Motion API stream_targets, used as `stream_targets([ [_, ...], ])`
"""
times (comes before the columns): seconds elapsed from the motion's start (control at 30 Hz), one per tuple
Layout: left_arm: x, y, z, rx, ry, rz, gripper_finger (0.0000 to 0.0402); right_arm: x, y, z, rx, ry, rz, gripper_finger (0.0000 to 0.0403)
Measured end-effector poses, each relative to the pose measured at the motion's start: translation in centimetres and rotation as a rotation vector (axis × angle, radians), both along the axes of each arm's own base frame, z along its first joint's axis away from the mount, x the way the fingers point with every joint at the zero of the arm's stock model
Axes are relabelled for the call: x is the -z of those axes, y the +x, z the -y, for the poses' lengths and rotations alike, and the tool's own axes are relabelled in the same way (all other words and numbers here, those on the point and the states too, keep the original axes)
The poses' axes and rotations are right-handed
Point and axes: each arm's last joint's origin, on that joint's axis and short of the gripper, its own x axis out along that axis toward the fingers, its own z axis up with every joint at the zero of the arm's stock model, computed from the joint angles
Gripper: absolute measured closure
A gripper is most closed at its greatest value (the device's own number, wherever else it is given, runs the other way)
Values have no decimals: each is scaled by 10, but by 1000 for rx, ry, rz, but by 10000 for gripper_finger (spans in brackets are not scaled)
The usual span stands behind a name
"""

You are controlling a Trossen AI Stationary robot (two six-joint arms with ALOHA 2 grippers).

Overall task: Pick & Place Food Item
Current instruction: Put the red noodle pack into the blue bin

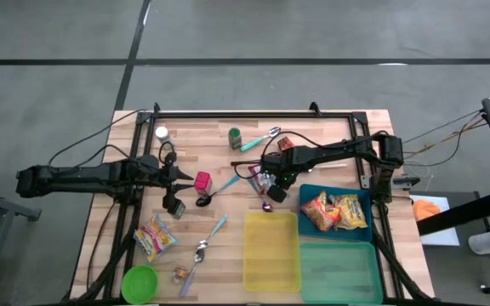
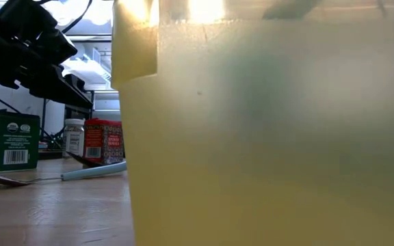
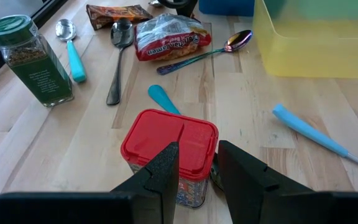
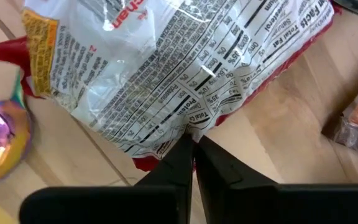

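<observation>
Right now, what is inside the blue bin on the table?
The blue bin holds two snack packets, lying side by side. They cover most of its floor, so whatever may lie beneath them cannot be seen.

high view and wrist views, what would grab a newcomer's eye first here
The right pincer, near the table's middle, has shut on the edge of a ramen packet, its nutrition panel filling the right wrist view. To its left, the left pincer hovers at a red-lidded jar, fingers either side of the lid's near edge. Bright bins stand out too: a yellow bin at the front, a blue bin holding two noodle packets beside it.
</observation>
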Motion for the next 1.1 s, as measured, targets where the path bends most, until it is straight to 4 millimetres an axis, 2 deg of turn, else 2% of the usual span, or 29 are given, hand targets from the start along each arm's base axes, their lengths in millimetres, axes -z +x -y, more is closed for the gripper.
stream_targets([
  [0.43,0,0,0,0,-1,0,286,0,-12,-2,0,15,-132,390],
  [1.1,0,0,0,1,1,-1,286,0,-11,-2,-5,24,-116,390],
])
